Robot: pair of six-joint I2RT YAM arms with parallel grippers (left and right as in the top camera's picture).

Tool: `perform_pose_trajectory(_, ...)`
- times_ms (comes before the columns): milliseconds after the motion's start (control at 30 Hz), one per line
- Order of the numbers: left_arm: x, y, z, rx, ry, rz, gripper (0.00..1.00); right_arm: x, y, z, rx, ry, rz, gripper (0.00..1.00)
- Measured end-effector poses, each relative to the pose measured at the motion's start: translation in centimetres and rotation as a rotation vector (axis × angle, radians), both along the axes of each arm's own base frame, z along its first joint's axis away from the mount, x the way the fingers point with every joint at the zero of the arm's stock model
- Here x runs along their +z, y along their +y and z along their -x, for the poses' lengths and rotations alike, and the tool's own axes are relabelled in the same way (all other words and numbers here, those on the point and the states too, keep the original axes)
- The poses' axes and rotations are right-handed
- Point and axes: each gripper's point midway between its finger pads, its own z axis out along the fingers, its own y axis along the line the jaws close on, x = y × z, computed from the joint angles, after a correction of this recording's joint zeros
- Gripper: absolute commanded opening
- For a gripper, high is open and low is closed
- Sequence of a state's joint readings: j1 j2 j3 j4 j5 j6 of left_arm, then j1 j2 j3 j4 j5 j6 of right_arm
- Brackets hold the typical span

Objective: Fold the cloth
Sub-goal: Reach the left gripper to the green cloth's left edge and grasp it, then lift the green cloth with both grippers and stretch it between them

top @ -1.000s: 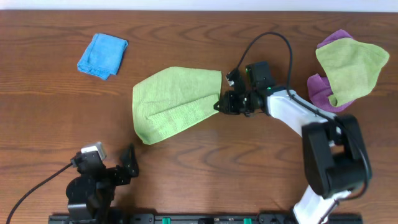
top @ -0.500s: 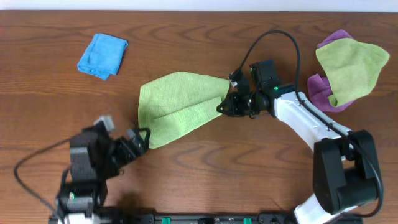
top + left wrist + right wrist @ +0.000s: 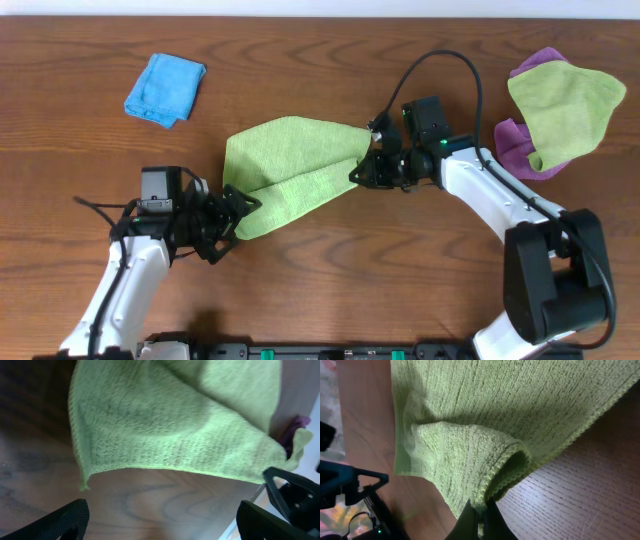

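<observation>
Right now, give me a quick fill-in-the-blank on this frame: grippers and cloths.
1. The right gripper is ____ on a bunched edge of the cloth.
2. The left gripper, by the cloth's corner nearest it, is ____.
3. The folded cloth beyond the left arm is ____ in colour.

Missing words: shut; open; blue.

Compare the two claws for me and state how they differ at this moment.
The left claw is open and holds nothing, while the right claw is shut on the cloth. The left claw sits at the cloth's lower left corner, with the edge just ahead of its fingers. The right claw pinches the opposite, right-hand end, where the cloth bunches into a fold. Both are at the same cloth, at opposite ends.
</observation>
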State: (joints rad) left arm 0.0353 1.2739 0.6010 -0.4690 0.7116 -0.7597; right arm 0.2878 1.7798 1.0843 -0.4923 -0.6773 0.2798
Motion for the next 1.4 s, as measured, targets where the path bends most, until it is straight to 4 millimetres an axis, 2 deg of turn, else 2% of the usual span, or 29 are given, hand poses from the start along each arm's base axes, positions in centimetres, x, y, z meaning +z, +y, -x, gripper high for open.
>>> perform_pose_trajectory(167, -0.5, 0.2, 0.0, 0.022, 0.027, -0.010, 0.95, 0.0, 0.0, 0.0, 0.000, 0.001, 0.001, 0.01)
perform_pose_trajectory(433, -2.0, 1.7, -0.3, 0.081, 0.065, -0.099, 0.98, 0.0, 0.0, 0.0, 0.000, 0.000, 0.000, 0.01)
perform_pose_trajectory(533, -2.8, 2.0, -0.7, 0.090, 0.075, -0.114, 0.88, 0.0, 0.0, 0.0, 0.000, 0.000, 0.000, 0.01)
perform_pose_trajectory(833, -4.9, 2.1, -1.4, 0.088, 0.106, -0.118, 0.76, 0.0, 0.0, -0.1, 0.000, -0.003, 0.000, 0.01)
perform_pose_trajectory(967, -5.2, 1.7, -1.7, 0.081, 0.119, -0.094, 0.61, 0.0, 0.0, -0.1, 0.000, -0.003, -0.001, 0.01)
perform_pose_trajectory(1000, -5.3, 1.6, -1.8, 0.081, 0.124, -0.084, 0.51, 0.0, 0.0, -0.1, 0.000, -0.003, -0.001, 0.01)
perform_pose_trajectory(1067, -5.5, 1.4, -2.1, 0.081, 0.125, -0.068, 0.18, 0.0, 0.0, -0.1, 0.000, -0.004, -0.001, 0.01)
perform_pose_trajectory(1100, -5.8, 1.4, -2.2, 0.077, 0.127, -0.067, 0.06, 0.0, 0.0, -0.1, 0.000, -0.004, -0.001, 0.02)
perform_pose_trajectory(1200, -6.4, 1.1, -2.4, 0.065, 0.126, -0.055, 0.06, 0.0, 0.0, -0.1, 0.000, -0.004, -0.001, 0.01)
perform_pose_trajectory(1400, -5.3, 0.5, -3.0, 0.037, 0.091, -0.016, 0.06, -0.2, -0.3, 0.6, 0.004, 0.029, 0.012, 0.01)
